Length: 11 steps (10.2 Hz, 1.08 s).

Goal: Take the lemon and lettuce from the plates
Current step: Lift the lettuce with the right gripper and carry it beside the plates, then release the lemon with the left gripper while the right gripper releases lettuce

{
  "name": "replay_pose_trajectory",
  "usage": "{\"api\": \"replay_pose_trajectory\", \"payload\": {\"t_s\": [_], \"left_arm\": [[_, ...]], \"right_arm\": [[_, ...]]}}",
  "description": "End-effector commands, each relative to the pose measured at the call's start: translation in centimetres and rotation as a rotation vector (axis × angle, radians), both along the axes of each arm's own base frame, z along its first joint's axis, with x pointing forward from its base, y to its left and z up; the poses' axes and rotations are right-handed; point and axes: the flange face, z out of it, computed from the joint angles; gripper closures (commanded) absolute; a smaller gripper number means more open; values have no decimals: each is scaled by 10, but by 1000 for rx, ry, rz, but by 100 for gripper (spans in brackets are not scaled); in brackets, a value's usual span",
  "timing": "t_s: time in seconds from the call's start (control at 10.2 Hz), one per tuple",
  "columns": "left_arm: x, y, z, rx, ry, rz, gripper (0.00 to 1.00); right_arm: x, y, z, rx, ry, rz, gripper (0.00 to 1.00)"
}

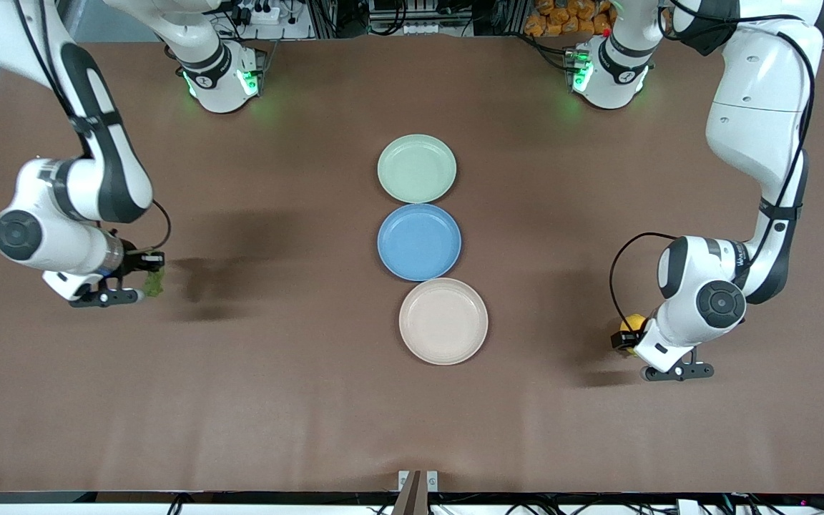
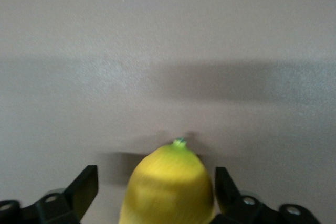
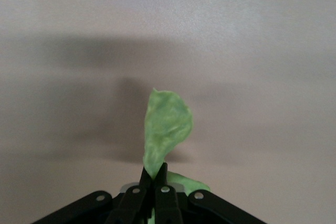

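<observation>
My left gripper [image 2: 156,190] jaws stand released around the lemon [image 2: 168,184] low over the worktop [image 1: 240,400]; it may roll. My right gripper [image 3: 153,182] pinches the lettuce [image 3: 165,127] thinly, so it could slip.

3 plates [image 1: 417,169] lay in 1 row mid-counter [image 1: 276,400]; lemon [image 1: 632,323] sat toward left arm's end, lettuce [image 1: 154,283] toward right arm's.

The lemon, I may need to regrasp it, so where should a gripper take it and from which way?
Grip the lemon across its fat middle, coming from above with a finger on each long side. The left gripper already straddles it, jaws open. Its pointed ends taper, so fingers would probably slip there.
</observation>
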Motion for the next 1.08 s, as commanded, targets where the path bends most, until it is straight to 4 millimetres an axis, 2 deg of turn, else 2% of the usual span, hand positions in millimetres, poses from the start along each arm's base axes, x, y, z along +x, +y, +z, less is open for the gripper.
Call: {"api": "replay_pose_trajectory", "payload": {"t_s": [0.0, 0.1, 0.3, 0.39, 0.49, 0.69, 0.79, 0.98], "left_arm": [[9, 9, 32, 24, -55, -8, 0], [12, 13, 56, 24, -88, -3, 0], [22, 15, 116, 52, -174, -39, 0], [22, 13, 155, 100, -206, -96, 0], [22, 11, 188, 119, -210, -94, 0], [16, 9, 232, 114, -197, -71, 0], [11, 12, 259, 58, -224, -36, 0], [-6, 6, 291, -19, -175, 8, 0]], "right_arm": [[3, -2, -23, 14, -24, 2, 100], [4, -2, -34, 15, -36, 3, 100], [6, -6, -37, 14, -46, -10, 99], [9, -10, -32, 11, -54, -24, 24], [9, -12, -26, 9, -58, -23, 0], [14, -16, -3, 6, -69, -32, 0], [17, -17, 11, 6, -46, -34, 0], [24, -17, 43, 6, 12, -43, 0]]}}
